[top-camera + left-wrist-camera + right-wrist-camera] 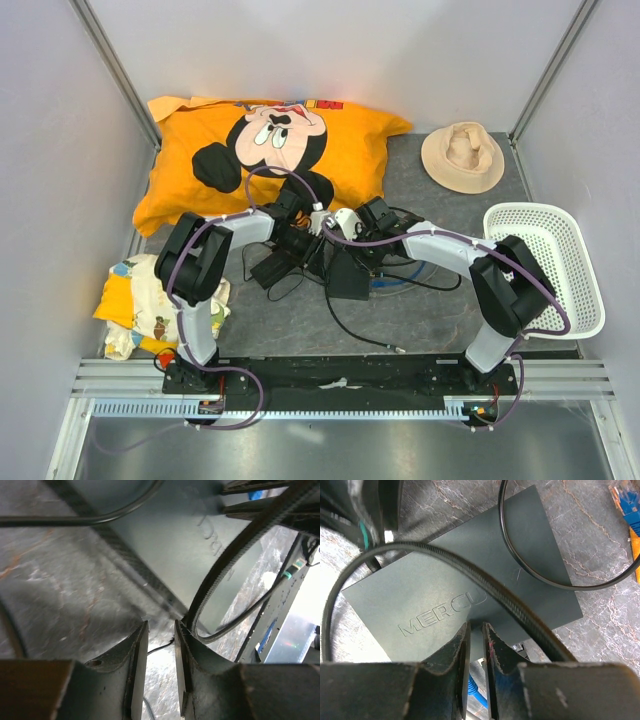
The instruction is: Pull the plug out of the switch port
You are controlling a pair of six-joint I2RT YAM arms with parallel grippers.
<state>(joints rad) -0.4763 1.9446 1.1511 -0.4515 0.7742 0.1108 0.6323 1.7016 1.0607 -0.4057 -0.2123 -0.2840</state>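
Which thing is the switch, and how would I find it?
Find the big orange Mickey Mouse pillow at the back of the table, then look right in front of it, in the middle. The switch is the flat black box lying there. Unlike the thin black cables looped over it, it's a rectangle with raised letters on top.

Black switch [348,276] amid tangled cables [352,331]

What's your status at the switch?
Left hand slightly open by switch corner. Right hand at switch edge, grip unclear. Braided cable across switch.
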